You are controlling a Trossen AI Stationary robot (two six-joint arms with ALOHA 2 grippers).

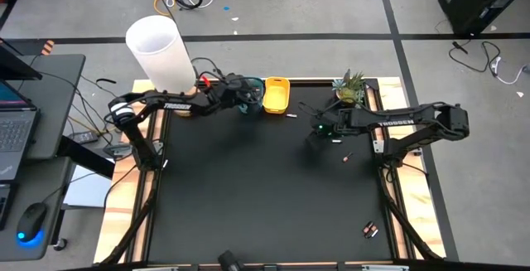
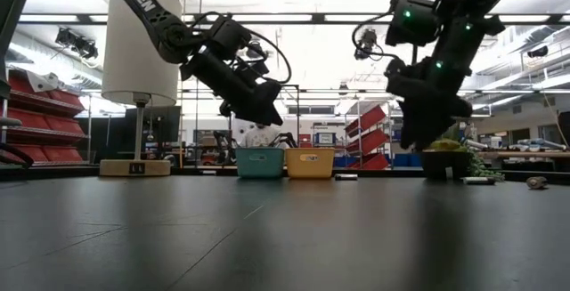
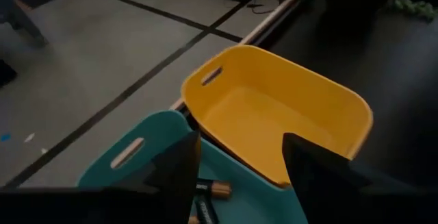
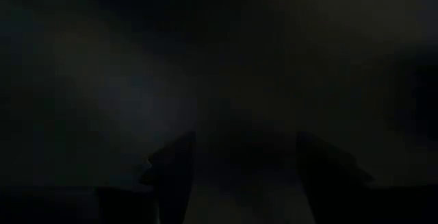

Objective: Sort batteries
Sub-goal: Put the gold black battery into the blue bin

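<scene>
My left gripper (image 3: 239, 155) hangs open above the teal bin (image 3: 130, 162), which stands at the table's far edge. Two black batteries with copper ends (image 3: 209, 193) lie inside that bin. The yellow bin (image 3: 274, 114) beside it shows nothing inside. My right gripper (image 1: 317, 128) is open and raised over bare table, right of the bins. A small whitish battery (image 1: 291, 116) lies on the table near the yellow bin (image 1: 276, 94). More batteries (image 1: 348, 157) lie near the right arm, and others (image 1: 370, 230) by the near right corner.
A potted plant (image 1: 350, 89) stands at the far edge, right of the bins and close to my right arm. A white lamp shade (image 1: 157, 51) rises at the far left corner. The black mat (image 1: 248, 196) stretches toward the near edge.
</scene>
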